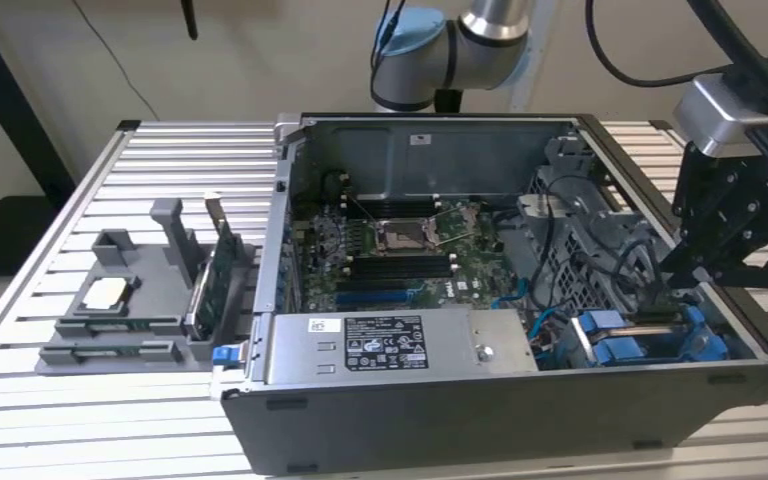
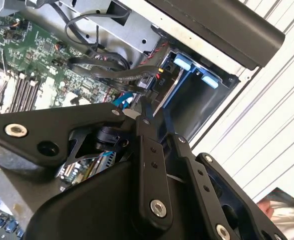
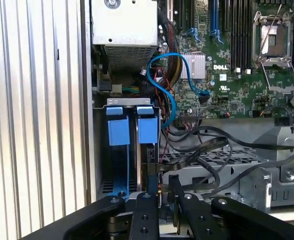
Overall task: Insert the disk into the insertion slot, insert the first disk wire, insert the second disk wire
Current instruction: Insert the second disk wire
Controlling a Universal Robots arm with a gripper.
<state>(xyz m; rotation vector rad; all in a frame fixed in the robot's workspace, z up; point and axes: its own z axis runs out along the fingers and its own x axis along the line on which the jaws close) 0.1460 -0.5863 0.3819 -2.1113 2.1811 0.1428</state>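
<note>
The exterior view shows the flat silver disk in its bright blue plastic carrier (image 1: 651, 338) already seated in the grey metal insertion slot (image 1: 595, 352) at the open computer case's (image 1: 491, 420) front corner. The black gripper (image 3: 160, 192) hovers at the disk's cabled end, jaws narrowed on a dark wire connector (image 3: 153, 172), so I judge wiring unfinished. Room is tight between cage walls and looping black cables (image 3: 207, 150).

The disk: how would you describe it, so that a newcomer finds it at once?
Start at the open computer case on the slatted table. Go to its front corner on the exterior view's right, beside the grey power-supply box. There the disk stands on edge in the drive cage; its bright blue frame sets it apart.
</note>
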